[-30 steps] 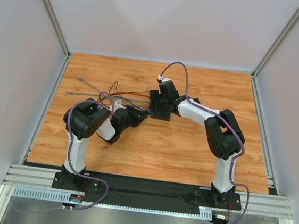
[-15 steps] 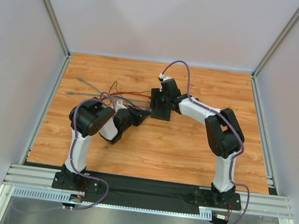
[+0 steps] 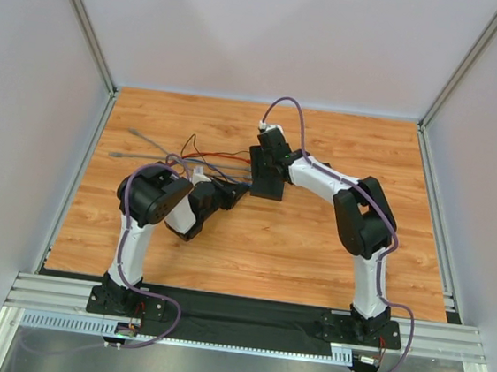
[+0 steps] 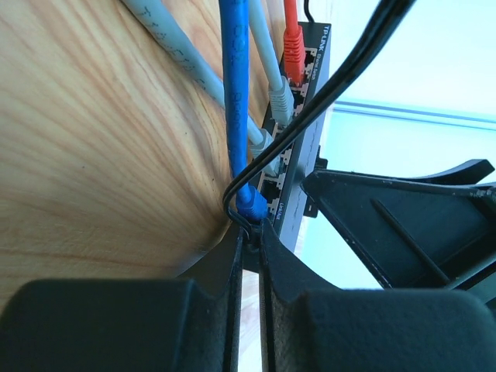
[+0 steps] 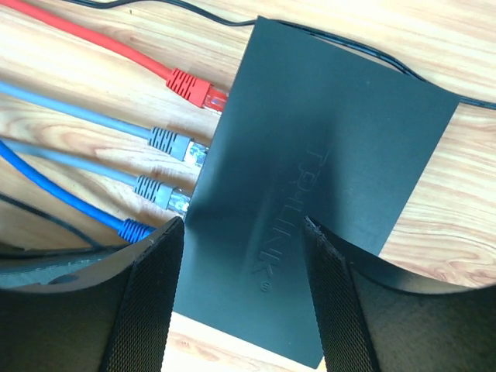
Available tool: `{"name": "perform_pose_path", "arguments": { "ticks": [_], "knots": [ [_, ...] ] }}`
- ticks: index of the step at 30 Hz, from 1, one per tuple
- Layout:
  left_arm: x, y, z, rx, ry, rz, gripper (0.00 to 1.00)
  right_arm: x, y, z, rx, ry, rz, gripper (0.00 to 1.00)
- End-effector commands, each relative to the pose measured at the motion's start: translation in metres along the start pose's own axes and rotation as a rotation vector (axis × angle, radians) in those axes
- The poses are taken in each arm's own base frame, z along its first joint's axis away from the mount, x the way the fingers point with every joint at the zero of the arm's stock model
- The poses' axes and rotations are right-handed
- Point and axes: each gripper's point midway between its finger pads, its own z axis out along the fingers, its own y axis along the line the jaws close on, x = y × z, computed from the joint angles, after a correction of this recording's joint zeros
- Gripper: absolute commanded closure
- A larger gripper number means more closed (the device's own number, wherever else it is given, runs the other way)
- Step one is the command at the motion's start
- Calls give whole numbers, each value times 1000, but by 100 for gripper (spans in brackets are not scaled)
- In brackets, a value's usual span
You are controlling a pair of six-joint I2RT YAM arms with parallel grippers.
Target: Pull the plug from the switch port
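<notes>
The switch [image 3: 265, 177] lies flat near the middle of the desk [image 3: 312, 255], a little toward the far edge, with its ports facing the left edge. The blue plug [image 4: 249, 203] sits in the end port (next to it are two grey plugs [image 5: 172, 142] and a red plug [image 5: 190, 84]). My left gripper [image 4: 249, 236] is clamped on a thin black wire by the blue plug. My right gripper [image 5: 244, 225] holds its fingers apart over the switch top.

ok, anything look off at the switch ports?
Yes: a thin black wire crosses the blue plug and loops round it right at the left gripper, whose shut jaws seem to pinch only the wire. Pulling may snag it.
</notes>
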Motion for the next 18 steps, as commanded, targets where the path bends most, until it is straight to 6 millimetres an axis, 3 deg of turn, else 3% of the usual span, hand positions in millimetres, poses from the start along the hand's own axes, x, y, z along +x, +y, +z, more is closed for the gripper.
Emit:
{"name": "perform_pose_path", "arguments": {
  "ticks": [1, 8, 15, 18],
  "knots": [
    [1, 5, -2, 16, -12, 36, 100, 14, -8, 5, 96, 61, -70, 36],
    [1, 8, -1, 7, -10, 37, 100, 20, -4, 10, 120, 99, -108, 36],
    [-2, 8, -2, 10, -25, 38, 100, 33, -24, 11, 236, 149, -173, 35],
    [-2, 7, -2, 16, -28, 35, 100, 48, -36, 15, 295, 200, -219, 34]
  ]
}}
